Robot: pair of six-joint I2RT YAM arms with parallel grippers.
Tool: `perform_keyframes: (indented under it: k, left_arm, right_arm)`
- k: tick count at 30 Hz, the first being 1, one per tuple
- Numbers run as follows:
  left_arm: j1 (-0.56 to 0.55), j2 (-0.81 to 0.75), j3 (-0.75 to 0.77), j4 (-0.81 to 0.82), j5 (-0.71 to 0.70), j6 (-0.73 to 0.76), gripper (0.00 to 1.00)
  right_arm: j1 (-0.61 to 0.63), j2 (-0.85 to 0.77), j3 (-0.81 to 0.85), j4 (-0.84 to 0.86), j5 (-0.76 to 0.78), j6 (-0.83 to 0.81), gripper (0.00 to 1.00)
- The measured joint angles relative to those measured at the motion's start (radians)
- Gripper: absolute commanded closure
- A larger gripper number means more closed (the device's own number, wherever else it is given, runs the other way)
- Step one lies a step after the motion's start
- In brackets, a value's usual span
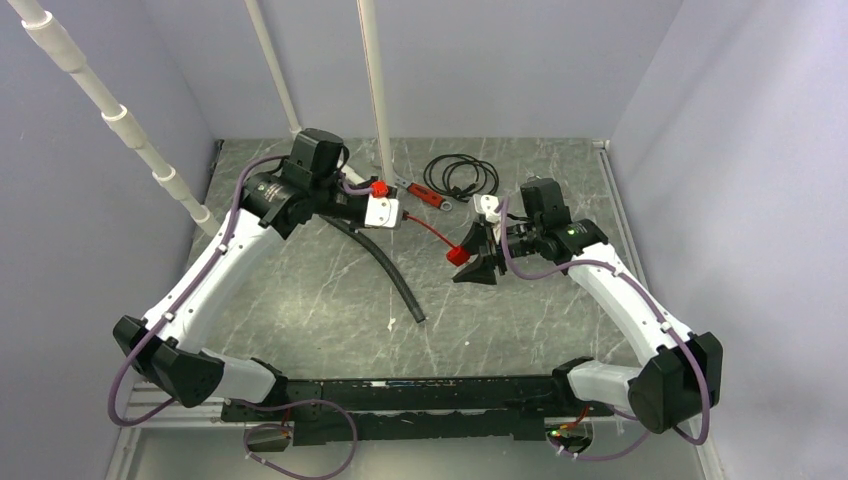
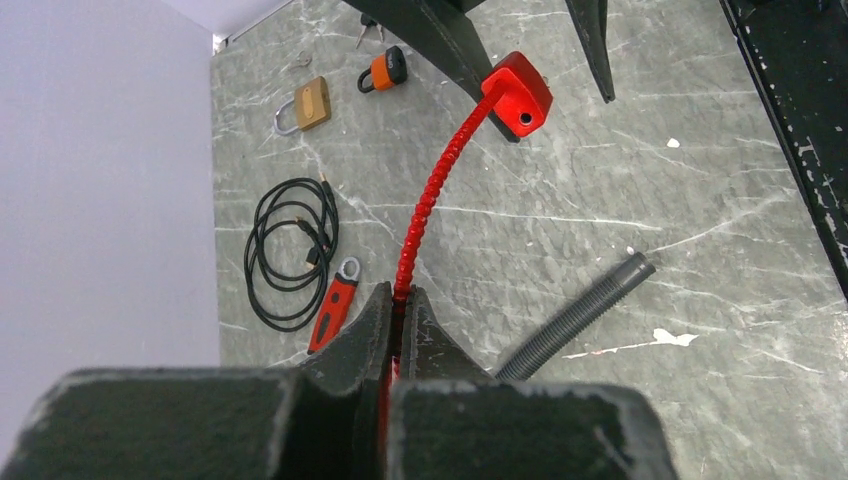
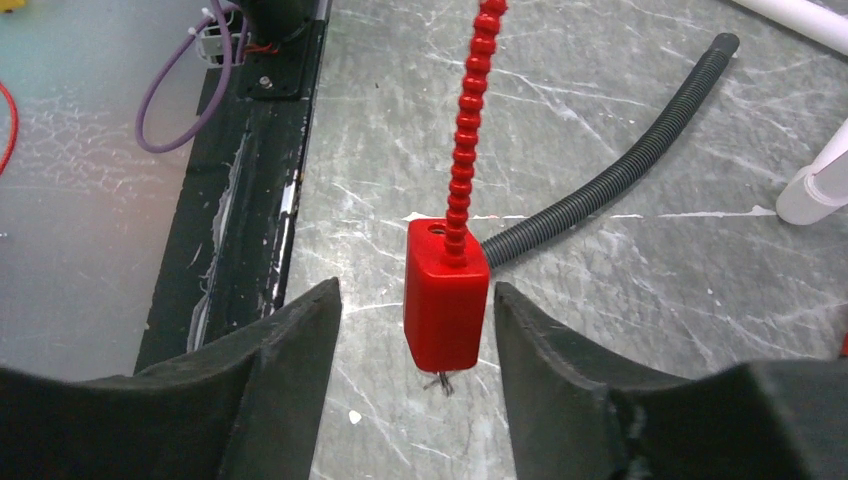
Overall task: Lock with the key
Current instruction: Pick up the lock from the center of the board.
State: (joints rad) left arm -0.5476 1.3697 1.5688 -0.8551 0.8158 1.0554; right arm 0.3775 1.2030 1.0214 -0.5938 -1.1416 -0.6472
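Note:
A red cable lock hangs between my two grippers. My left gripper (image 2: pixel 400 295) (image 1: pixel 398 214) is shut on one end of the ribbed red cable (image 2: pixel 430 190) (image 1: pixel 428 230) (image 3: pixel 465 120). The cable runs to the red lock body (image 3: pixel 446 300) (image 2: pixel 522 92) (image 1: pixel 458 255). My right gripper (image 3: pixel 415 290) (image 1: pixel 470 262) stands open around that body, with a gap on each side and neither finger touching it. A small dark metal piece (image 3: pixel 440 382) sticks out under the body; I cannot tell if it is the key.
A grey corrugated hose (image 1: pixel 385 265) (image 3: pixel 600 190) lies on the marble table. At the back are a black cable coil (image 1: pixel 460 175), a red-handled tool (image 2: pixel 335 300), a brass padlock (image 2: pixel 312 100) and an orange padlock (image 2: pixel 385 68). White pipes (image 1: pixel 375 90) rise behind.

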Motion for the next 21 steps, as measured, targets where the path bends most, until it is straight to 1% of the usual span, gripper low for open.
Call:
perform_keyframes:
  k: [3, 17, 19, 21]
  left_arm:
    - [0.000, 0.000, -0.015, 0.023, -0.002, -0.011, 1.00]
    - [-0.004, 0.000, -0.018, 0.051, -0.002, -0.029, 1.00]
    - [-0.005, 0.000, -0.019, 0.051, -0.002, -0.029, 1.00]
    - [-0.006, 0.000, -0.023, 0.052, -0.002, -0.029, 1.00]
  right_arm:
    - [0.000, 0.007, 0.003, -0.011, -0.005, -0.007, 0.45]
    - [0.000, 0.015, 0.006, 0.007, -0.020, 0.037, 0.45]
    - [0.000, 0.015, 0.006, 0.021, -0.021, 0.050, 0.47]
    - [0.000, 0.015, 0.006, 0.035, -0.021, 0.065, 0.52]
